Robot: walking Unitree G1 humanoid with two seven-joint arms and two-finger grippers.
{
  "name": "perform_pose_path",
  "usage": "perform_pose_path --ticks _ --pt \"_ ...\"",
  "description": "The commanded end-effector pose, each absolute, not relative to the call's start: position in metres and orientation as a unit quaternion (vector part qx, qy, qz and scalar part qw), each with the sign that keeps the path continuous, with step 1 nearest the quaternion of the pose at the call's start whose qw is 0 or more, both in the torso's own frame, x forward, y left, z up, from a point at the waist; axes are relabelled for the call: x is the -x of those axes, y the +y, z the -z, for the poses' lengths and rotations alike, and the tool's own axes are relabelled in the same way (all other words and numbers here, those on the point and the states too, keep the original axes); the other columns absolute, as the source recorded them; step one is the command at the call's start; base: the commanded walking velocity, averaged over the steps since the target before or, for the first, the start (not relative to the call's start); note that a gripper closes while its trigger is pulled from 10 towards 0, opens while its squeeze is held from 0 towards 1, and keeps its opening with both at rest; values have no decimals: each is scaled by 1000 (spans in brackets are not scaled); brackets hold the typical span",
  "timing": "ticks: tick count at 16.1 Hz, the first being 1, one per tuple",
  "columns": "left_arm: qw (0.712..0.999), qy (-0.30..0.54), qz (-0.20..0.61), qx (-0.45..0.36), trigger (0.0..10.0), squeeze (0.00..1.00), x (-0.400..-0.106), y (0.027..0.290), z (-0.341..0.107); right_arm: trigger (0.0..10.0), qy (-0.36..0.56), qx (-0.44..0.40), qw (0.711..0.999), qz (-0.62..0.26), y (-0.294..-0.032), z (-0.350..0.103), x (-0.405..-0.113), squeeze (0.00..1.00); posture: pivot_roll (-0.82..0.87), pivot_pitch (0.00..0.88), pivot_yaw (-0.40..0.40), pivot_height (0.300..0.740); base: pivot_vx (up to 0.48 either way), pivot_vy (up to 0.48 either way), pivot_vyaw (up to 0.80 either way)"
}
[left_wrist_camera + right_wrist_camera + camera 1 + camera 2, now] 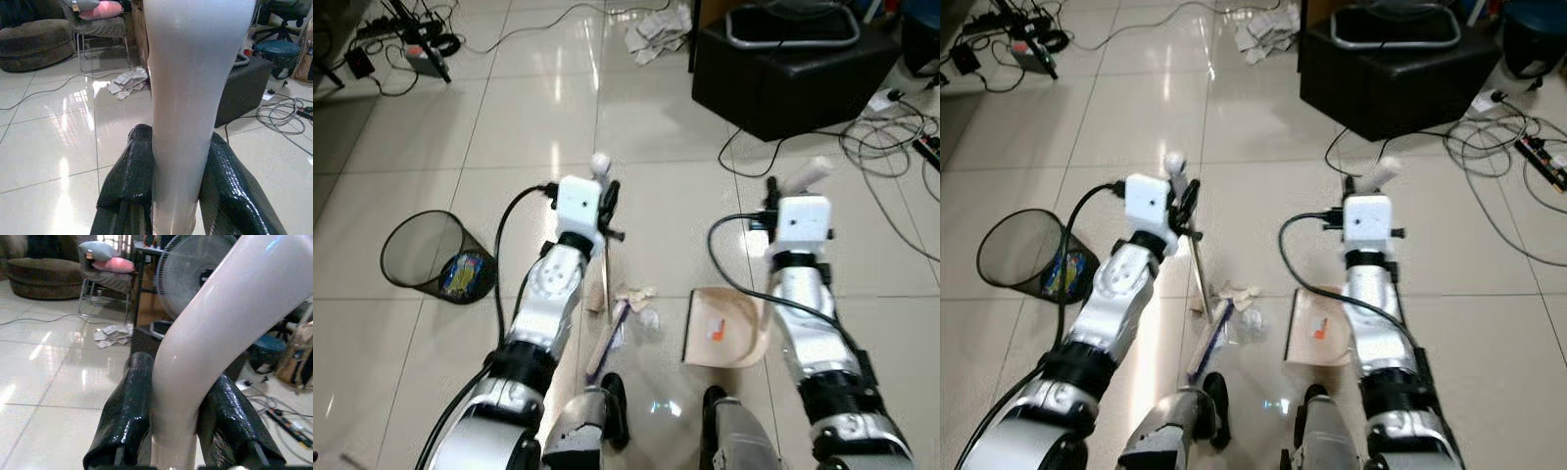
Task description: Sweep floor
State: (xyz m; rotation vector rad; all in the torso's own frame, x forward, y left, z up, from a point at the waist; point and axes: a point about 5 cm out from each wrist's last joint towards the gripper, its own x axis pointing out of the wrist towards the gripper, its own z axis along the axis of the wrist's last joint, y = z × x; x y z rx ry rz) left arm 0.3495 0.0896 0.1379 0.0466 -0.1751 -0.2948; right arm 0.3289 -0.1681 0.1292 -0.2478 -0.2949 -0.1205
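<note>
My left gripper (607, 201) is shut on the white handle of a broom (188, 98); its thin shaft runs down to the bristle head (607, 338) on the tiles just in front of my left foot. Crumpled paper scraps (634, 299) lie beside the bristles. My right gripper (781, 191) is shut on the curved cream handle of a dustpan (215, 328). The tan dustpan (724, 328) rests on the floor just right of the scraps, with an orange scrap inside it.
A black mesh wastebasket (435, 257) stands upright at my left, a colourful wrapper inside. More crumpled paper (656, 34) lies far ahead beside a black ottoman (793, 64). Cables (891, 147) sprawl on the right. A tripod and power adapters (411, 39) stand at far left.
</note>
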Motion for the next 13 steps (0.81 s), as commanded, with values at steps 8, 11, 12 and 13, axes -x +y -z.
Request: perform_pose_path --ticks 8,11,12,13 --pt "979 -111 144 91 10000 0 -359 74 -164 10000 -157 104 981 40 -146 -122 -329 0 88 304 130 740 0 0 0" --pt "971 -117 177 111 10000 0 -360 69 -174 10000 -155 102 981 48 -151 -121 -331 0 89 292 129 740 0 0 0" --pt "965 -116 201 124 10000 0 -359 66 -177 10000 -156 102 981 50 -152 -122 -332 0 88 283 127 740 0 0 0" --pt "956 -121 226 142 10000 0 -357 62 -183 10000 -157 101 981 51 -152 -123 -333 0 88 277 126 740 0 0 0"
